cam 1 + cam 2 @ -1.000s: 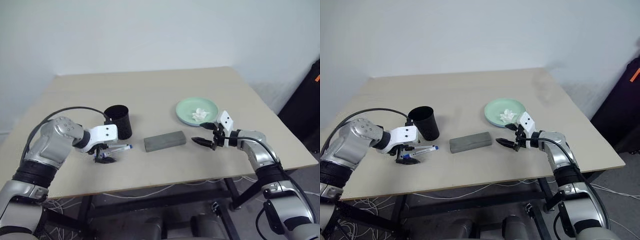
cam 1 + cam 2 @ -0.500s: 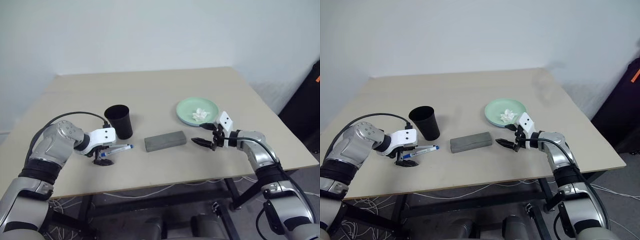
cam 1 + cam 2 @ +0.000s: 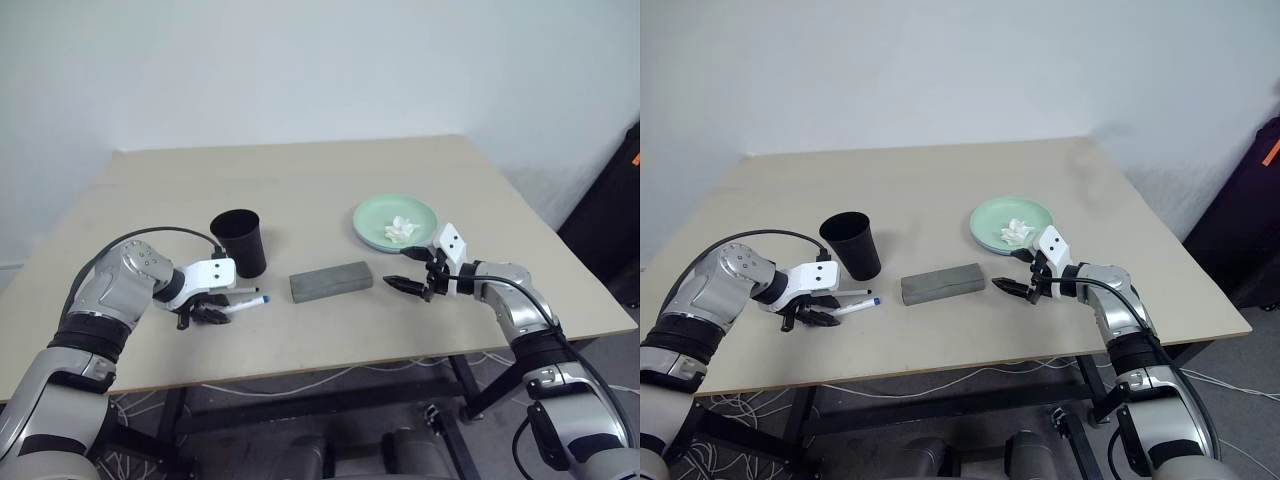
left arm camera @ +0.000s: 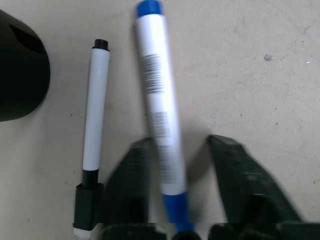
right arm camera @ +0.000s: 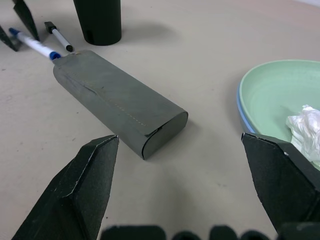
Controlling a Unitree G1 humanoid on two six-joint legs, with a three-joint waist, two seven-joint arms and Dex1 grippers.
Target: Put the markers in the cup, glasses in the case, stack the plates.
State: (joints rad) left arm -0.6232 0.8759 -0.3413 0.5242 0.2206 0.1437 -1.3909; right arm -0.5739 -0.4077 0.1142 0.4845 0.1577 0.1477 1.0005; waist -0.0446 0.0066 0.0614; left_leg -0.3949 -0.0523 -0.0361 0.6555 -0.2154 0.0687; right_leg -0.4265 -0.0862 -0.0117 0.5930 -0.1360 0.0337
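Where my head cameras give just the left claw (image 3: 205, 312) low on the desk (image 3: 330, 180), the left wrist view shows its fingers (image 4: 131, 185) narrowed around the blue-capped marker (image 4: 161, 107), gaps on both sides, with the black-capped marker (image 4: 94, 131) lying just beside. The right claw (image 5: 192, 192) hangs wide open beside the grey case (image 5: 118, 101). Behind the markers stands the black cup (image 3: 239, 241). Farther right, the green plate (image 3: 376, 215) sits stacked on the blue one, holding a crumpled whitish lump (image 3: 401, 229). I see bare desk beyond.

Head stereo pair overlooking table (image 3: 330, 180), wrist cameras close, sharing markers (image 4: 165, 125)
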